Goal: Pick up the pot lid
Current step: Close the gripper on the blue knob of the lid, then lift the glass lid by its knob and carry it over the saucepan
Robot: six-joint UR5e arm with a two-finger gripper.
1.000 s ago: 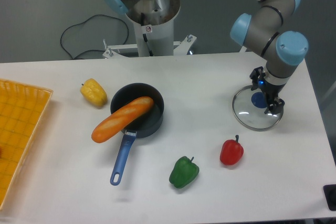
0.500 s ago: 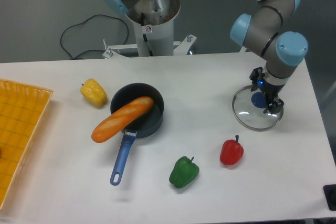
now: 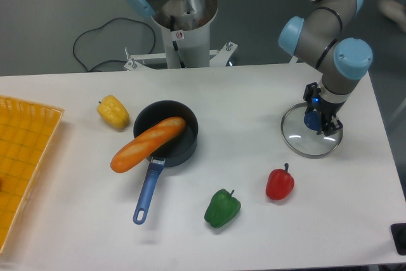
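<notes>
- Fixed camera, the only view. White table (image 3: 95, 220), kitchen things spread over it.
- Pot lid (image 3: 304, 146): right side of the picture, lying on the table. Round, see-through, pale rim. Blue knob (image 3: 312, 120) on top.
- Gripper (image 3: 321, 110): comes in from the upper right, fingertips down at the lid, around or beside the knob. The pincer is partly closed; cannot tell whether it has the knob pinched; finger outlines too unclear here.
- No gap seen between lid and table.
- Black pan (image 3: 167, 102): left of the middle, well apart from the lid. Blue handle (image 3: 148, 192) runs from it toward the lower left.
- Orange-brown loaf (image 3: 150, 144): long, tilted across the pan, one end inside, the other sticking out past the rim on the lower left.
- Red pepper (image 3: 280, 185): below the lid and a little left of it, stem up. Apart from the lid.
- Green pepper (image 3: 222, 209): lower down, left of the red one, not touching it.
- Yellow vegetable or fruit (image 3: 113, 112): upper left of the pan, on its own. Kind uncertain.
- Yellow-orange crate (image 3: 28, 150): left edge, cut off by the frame.
- Black cable (image 3: 113, 21): looped on the dark ground behind the table.
</notes>
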